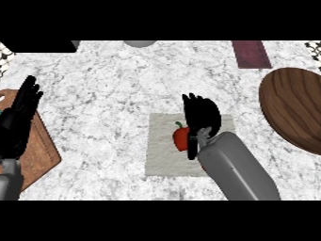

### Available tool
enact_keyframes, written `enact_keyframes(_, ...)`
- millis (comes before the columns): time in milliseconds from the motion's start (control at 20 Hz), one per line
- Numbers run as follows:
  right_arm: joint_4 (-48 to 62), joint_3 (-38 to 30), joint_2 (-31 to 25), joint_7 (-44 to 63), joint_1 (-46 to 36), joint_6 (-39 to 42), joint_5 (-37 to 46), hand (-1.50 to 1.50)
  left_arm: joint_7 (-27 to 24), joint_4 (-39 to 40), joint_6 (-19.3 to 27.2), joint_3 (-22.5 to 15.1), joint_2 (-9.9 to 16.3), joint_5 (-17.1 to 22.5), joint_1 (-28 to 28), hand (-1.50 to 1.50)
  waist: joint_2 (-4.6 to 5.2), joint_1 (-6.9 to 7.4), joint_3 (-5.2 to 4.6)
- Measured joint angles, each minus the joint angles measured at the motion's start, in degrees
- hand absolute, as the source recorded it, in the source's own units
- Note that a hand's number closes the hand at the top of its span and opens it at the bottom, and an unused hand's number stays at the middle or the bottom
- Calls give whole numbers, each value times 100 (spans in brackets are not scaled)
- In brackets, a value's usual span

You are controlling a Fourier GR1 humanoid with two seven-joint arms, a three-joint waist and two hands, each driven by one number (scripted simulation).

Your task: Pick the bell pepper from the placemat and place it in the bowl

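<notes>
Veined marble counter [114, 84], pale cloth placemat [164, 162], glossy red bell pepper [181, 138], round wooden bowl [303, 110]

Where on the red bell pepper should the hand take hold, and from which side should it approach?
Grip the bell pepper round its broad red body, not its thin green stem, which points up-picture. Probably come from its right and above: the right hand is already beside it there, over the placemat. The left hand rests far left.

Grey forearms, black left robot hand [13, 124], black right robot hand [202, 115]
</notes>
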Motion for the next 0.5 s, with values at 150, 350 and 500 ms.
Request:
enact_keyframes(150, 229, -74, 14, -170, 104, -64, 65, -150, 25, -42, -80, 49, -23, -7, 17, 0, 0, -1, 0)
enact_keyframes(350, 370, 156, 70, -115, 325, -306, 68, -150, -58, 106, -176, 144, -58, -70, -29, 0, 1, -3, 0)
enact_keyframes(500, 558, 285, 88, -63, 269, -490, -23, -150, -16, 58, -193, 179, -113, -131, -72, 0, 2, 1, 1)
